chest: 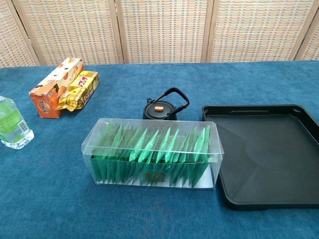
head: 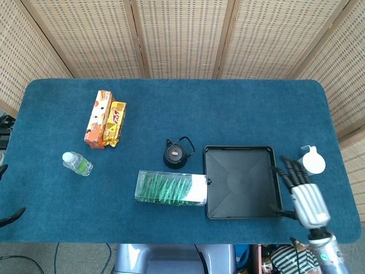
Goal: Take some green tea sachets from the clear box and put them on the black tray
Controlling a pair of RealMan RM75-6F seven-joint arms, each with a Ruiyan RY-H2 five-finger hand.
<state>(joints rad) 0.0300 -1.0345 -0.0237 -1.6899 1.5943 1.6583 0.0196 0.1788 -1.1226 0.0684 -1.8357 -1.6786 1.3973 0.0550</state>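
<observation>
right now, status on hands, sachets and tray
Right hand open beside black tray, holding nothing. Left hand barely in view. Green tea sachets all in clear box, tray bare. Kettle behind box.

Head view overhead, whole table (head: pixel 239 108), chest view low, close, sharing clear box (chest: pixel 152 153)

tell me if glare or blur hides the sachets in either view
Chest view: sharp, even light; the clear box shows only faint sheen, green sachets plainly visible. Head view: also sharp, but the box is small, so sachets merge into a green band; glare whitens the box's right end.
</observation>
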